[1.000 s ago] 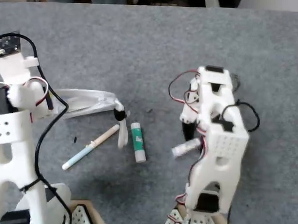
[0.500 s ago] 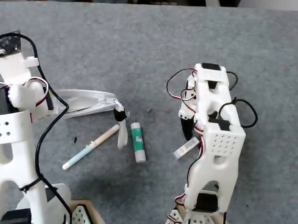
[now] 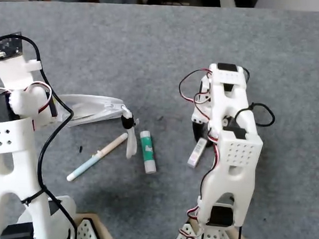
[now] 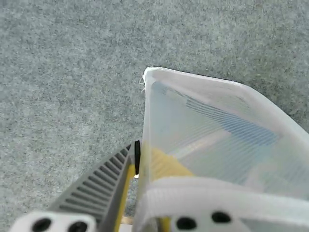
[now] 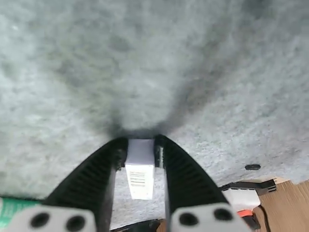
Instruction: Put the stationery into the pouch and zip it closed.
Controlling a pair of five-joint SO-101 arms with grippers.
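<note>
My left gripper (image 4: 136, 170) is shut on the edge of a clear mesh pouch (image 4: 217, 140), whose zip mouth faces the felt. In the high view the pouch (image 3: 93, 107) lies flat beside the left arm, with a black zip pull and a white strap (image 3: 130, 139) at its right end. A green-and-white glue stick (image 3: 147, 151) and a cream pen with a pale blue cap (image 3: 96, 158) lie just in front of it. My right gripper (image 5: 140, 147) is shut on a small white barcoded eraser (image 5: 140, 176), held just above the felt right of the glue stick (image 3: 197, 152).
Grey felt (image 3: 152, 49) covers the table, with wide bare room toward the back and right. Both arm bases stand at the near edge on a wooden board (image 3: 92, 228). A tiny black speck (image 3: 80, 148) lies near the pen.
The right wrist has turned, so the eraser now points front-to-back instead of lying crosswise. The arm has shifted a little. The left arm and pouch have kept still.
</note>
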